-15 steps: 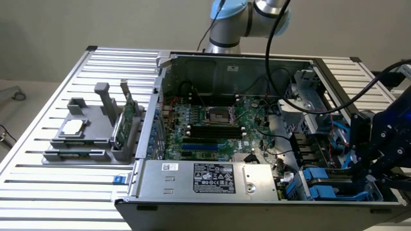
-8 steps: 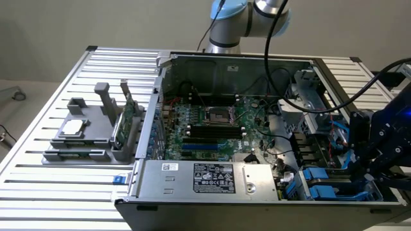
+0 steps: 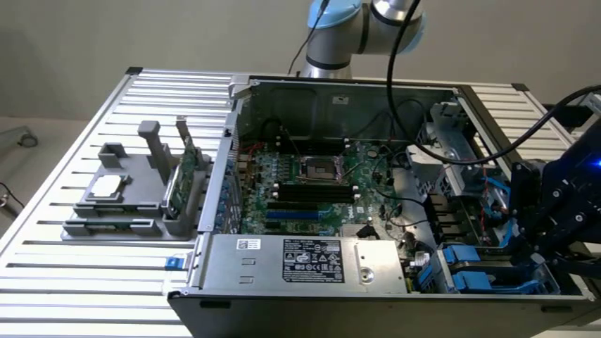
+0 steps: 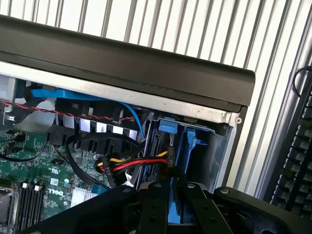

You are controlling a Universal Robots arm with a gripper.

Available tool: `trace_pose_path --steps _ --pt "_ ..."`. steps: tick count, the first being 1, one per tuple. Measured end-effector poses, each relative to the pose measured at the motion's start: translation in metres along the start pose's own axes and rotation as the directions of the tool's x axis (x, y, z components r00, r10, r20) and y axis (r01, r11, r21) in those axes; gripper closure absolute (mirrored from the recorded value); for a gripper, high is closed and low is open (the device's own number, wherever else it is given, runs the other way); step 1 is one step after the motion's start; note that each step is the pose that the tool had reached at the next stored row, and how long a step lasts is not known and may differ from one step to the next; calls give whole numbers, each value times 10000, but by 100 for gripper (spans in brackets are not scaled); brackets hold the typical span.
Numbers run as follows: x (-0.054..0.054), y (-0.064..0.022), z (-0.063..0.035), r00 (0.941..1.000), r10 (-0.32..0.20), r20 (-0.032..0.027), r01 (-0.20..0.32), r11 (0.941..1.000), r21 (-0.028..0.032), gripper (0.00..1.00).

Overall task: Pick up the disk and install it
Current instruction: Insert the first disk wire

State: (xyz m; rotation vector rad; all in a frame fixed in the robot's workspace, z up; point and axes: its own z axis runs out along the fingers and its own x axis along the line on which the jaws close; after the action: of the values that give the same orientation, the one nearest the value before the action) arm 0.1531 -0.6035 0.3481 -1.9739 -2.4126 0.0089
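Observation:
My gripper (image 3: 528,236) hangs over the drive bay in the corner of the open computer case (image 3: 319,84), at the exterior view's right. In the wrist view the two black fingers (image 4: 155,204) stand close on either side of a blue plastic strip. That strip is the carrier edge of the disk (image 4: 181,146), which stands on edge in the bay slot beside the case wall. My gripper (image 4: 174,197) is shut on it. The disk's metal face and label are hidden. In the exterior view, blue carrier parts (image 3: 500,205) show next to the gripper body.
Red, yellow and black power cables (image 4: 131,163) end right beside the slot. Other blue carriers (image 3: 466,259) sit lower in the bay. The motherboard (image 3: 314,183) and power supply (image 3: 305,260) take up the rest of the case. A grey fixture (image 3: 131,201) stands on the slatted table, and a keyboard (image 4: 297,161) lies beyond the case.

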Motion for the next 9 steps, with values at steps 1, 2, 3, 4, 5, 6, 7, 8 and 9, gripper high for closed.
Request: trace_pose_path --steps 1,2,3,4,5,6,7,8,9 --pt "4 1 0 10000 4 8 -4 10000 1 83" --pt "6 1 1 10000 7 16 -7 10000 2 83" --pt "6 1 2 10000 7 23 -7 10000 3 83" --pt "6 1 2 10000 8 25 -8 10000 3 83" --pt "6 1 2 10000 8 26 -8 10000 3 83" --pt "6 1 2 10000 8 28 -8 10000 3 83" --pt "6 1 2 10000 8 30 -8 10000 4 83" --pt "6 1 2 10000 8 30 -8 10000 4 83" --pt "6 1 2 10000 8 30 -8 10000 4 83"
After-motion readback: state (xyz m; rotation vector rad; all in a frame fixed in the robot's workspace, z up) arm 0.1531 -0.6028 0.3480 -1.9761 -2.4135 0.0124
